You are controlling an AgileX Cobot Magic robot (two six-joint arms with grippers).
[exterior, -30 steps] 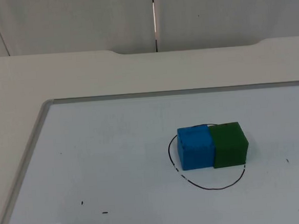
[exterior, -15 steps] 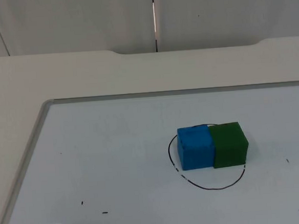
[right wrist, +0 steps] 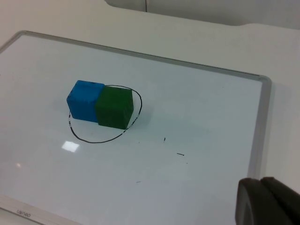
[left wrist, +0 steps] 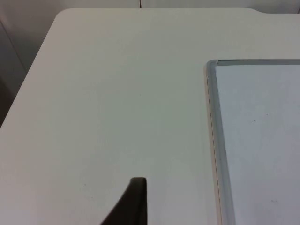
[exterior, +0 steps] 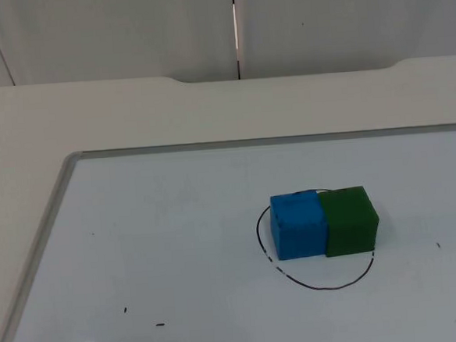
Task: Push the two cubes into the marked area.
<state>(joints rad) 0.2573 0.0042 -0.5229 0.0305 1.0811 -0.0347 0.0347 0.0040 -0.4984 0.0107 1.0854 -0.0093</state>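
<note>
A: We start with the white-topped table (exterior: 91,118) and the flat whiteboard with its grey metal frame (exterior: 64,171) lying on it. On that board we have the hand-drawn black oval outline (exterior: 318,286), our marked area.

B: And the cubes? We see the blue foam-like cube (exterior: 298,226) and the dark green cube (exterior: 349,221) touching side by side. Both sit mostly within the oval, though at its far rim the edges seem to meet or slightly cross the line.

A: We judge the pushing essentially done; at most a small nudge toward the oval's near side remains.

B: Together the pair forms a short block whose long axis runs left to right across the top view, blue end on the left arm's side, green on the right's.

A: Our left gripper (left wrist: 133,201) hangs over bare table beside the board's corner, waiting. Our right gripper (right wrist: 267,201) hovers above the board's edge, well apart from the cubes.

B: Whether our left gripper's fingers are apart or together, we cannot tell; our right gripper's are together.
</note>
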